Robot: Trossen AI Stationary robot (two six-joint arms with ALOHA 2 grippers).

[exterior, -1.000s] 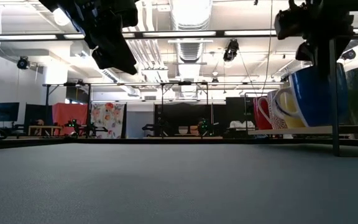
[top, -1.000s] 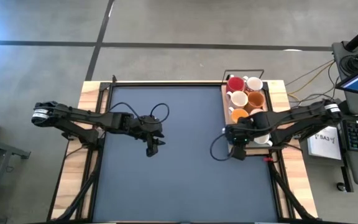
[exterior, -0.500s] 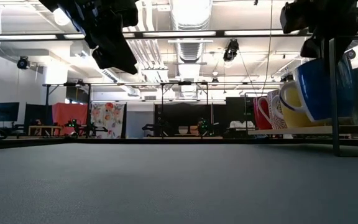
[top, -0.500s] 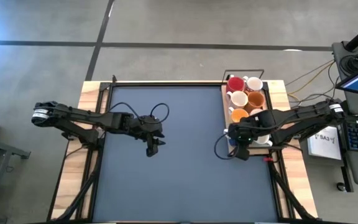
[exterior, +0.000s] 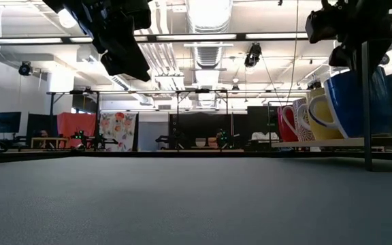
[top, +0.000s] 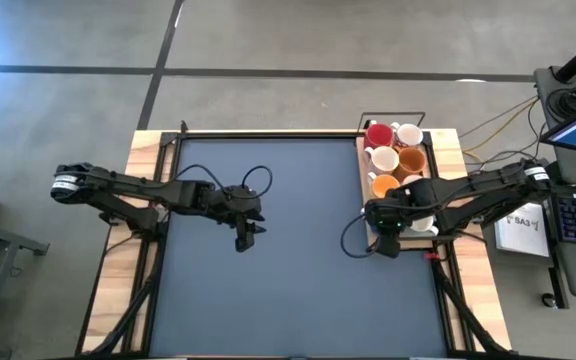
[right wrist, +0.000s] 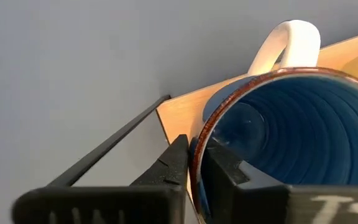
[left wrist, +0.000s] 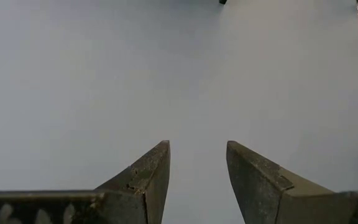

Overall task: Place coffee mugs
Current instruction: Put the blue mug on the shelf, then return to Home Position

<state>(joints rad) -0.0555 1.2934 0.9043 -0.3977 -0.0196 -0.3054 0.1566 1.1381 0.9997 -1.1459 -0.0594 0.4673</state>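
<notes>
The worktop (top: pixel 288 240) is a big dark mat with wooden edges, and most of it is bare; over at its right edge sits a wooden tray (top: pixel 364 175) packed with the coffee mugs, red (top: pixel 378 135), white (top: pixel 409 134), cream (top: pixel 383 158) and orange (top: pixel 411 160) ones showing from above, with another orange one (top: pixel 384 184) just behind the right arm; the left claw (top: pixel 245 236) hangs over the middle-left of the mat, well apart from the tray, its fingers (left wrist: pixel 146 177) standing part open with only bare mat between them; the right claw (top: pixel 386 243) is at the near end of the tray, and the wrist view shows it best: the two fingers (right wrist: pixel 176 163) are pinched narrow on the rim of the blue mug (right wrist: pixel 291 143), one finger outside the wall and one inside the bowl, so the mug's wall sits right between them; the white handle (right wrist: pixel 284 43) of the blue mug pokes up just beyond its rim; in the low view the blue mug (exterior: pixel 356 102) appears directly under that claw, level with the row of other mugs, though I can't tell if its base touches the tray.
</notes>
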